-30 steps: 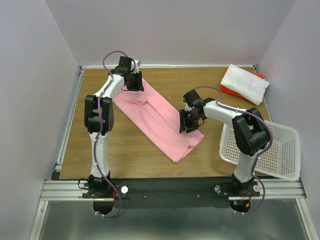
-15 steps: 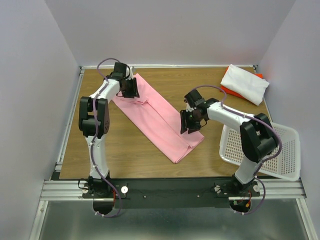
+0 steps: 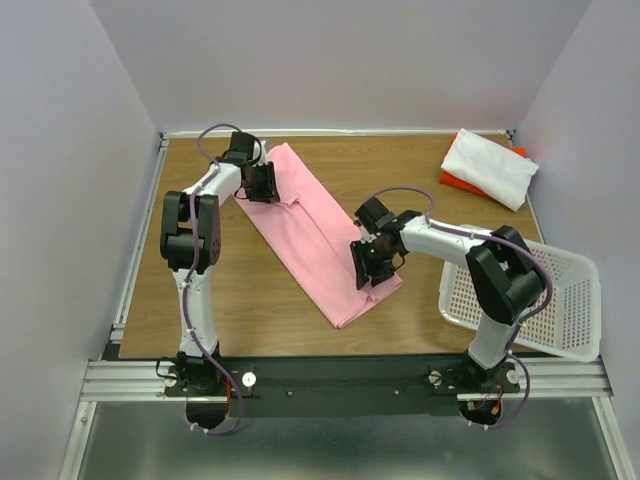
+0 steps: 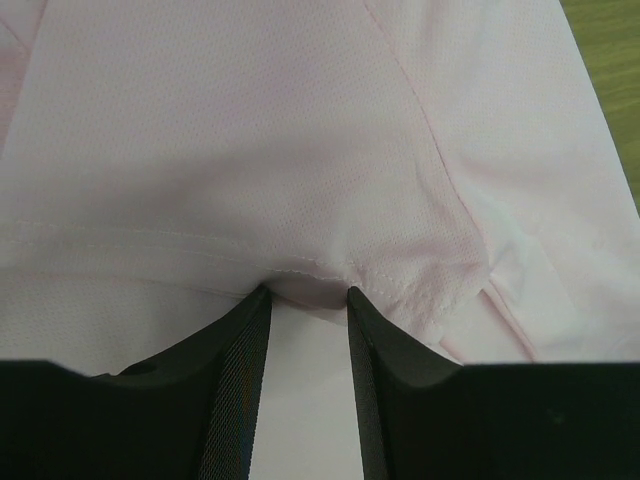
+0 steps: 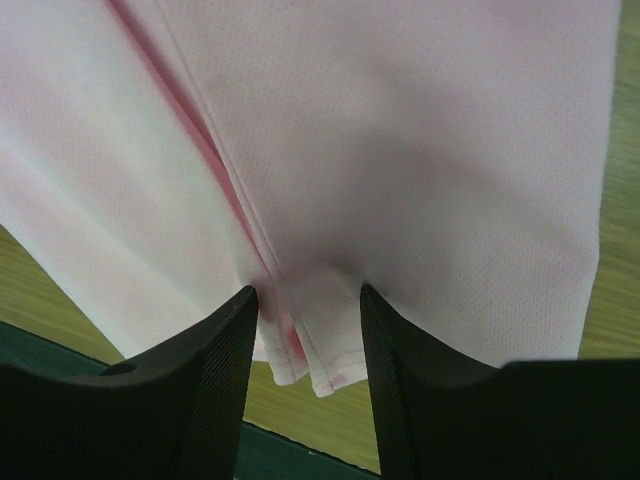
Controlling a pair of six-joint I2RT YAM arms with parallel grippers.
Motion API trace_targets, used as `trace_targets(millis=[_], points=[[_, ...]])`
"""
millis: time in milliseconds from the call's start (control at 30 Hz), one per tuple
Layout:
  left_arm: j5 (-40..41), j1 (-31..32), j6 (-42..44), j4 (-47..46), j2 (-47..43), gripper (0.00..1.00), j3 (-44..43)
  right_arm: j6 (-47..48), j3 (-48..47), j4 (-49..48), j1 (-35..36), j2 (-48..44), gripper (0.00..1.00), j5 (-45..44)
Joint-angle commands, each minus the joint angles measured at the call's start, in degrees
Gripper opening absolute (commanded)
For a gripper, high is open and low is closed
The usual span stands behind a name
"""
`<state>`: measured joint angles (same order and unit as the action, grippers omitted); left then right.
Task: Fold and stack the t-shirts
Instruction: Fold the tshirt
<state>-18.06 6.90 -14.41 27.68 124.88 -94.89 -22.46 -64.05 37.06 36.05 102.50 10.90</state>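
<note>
Both jaws press on pink tee (image 3: 310,235); basket (image 3: 572,312) beside right arm.

I work in a lab cell: blank walls (image 3: 350,60) box the wooden surface (image 3: 400,170) around my left pincer (image 3: 266,184), aluminium rail (image 3: 340,375) behind it.

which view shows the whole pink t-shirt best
Top external: the whole pink t-shirt shows, left gripper at its far end, right gripper at its near end. Wrist views show only patches of it.

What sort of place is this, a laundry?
Likely a robotics lab test cell: plain walls enclose a wooden table, two robot arms are bolted to a metal rail, with a pink t-shirt and white basket as props.
</note>
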Motion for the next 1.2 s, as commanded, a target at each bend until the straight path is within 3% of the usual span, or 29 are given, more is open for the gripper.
trace_targets(millis=[0,367,833,1167], points=[[-0.74,1.28,1.32,-0.70,5.02,0.45,-3.71,-1.01,-0.63,-0.94,3.41,2.79,0.53,1.41],[-5.13,5.06,0.18,-1.40,13.28,0.45,-15.40,-3.64,-4.06,-1.81,7.80,6.39,0.53,3.25],[-10.94,6.90,-0.70,-4.22,18.82,0.45,-22.96,-3.65,-9.60,-2.17,10.53,10.53,0.53,7.03],[-13.84,7.17,-2.02,-5.44,15.76,0.45,-27.36,-7.86,-7.93,0.38,10.71,0.96,0.58,4.67]])
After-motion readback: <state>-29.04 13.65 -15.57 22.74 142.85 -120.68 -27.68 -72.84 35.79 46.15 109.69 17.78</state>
